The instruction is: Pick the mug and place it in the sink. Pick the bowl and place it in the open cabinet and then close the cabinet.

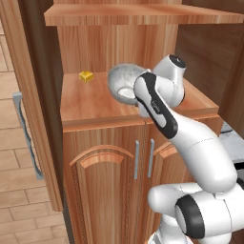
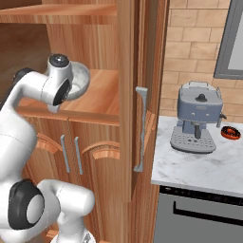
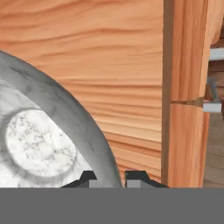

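Observation:
The speckled grey-white bowl is inside the open cabinet, just above its wooden shelf and tilted so its inside faces outward. From the right base view the bowl peeks out behind my white hand. In the hand view my gripper is shut on the bowl, one dark fingertip on each side of the rim. Whether the bowl touches the shelf I cannot tell.
A small yellow block lies at the back left of the shelf. The cabinet's doors stand open on both sides, with low arched-panel doors below. To the right, a counter holds a coffee machine and a small orange-red doughnut with a dark top.

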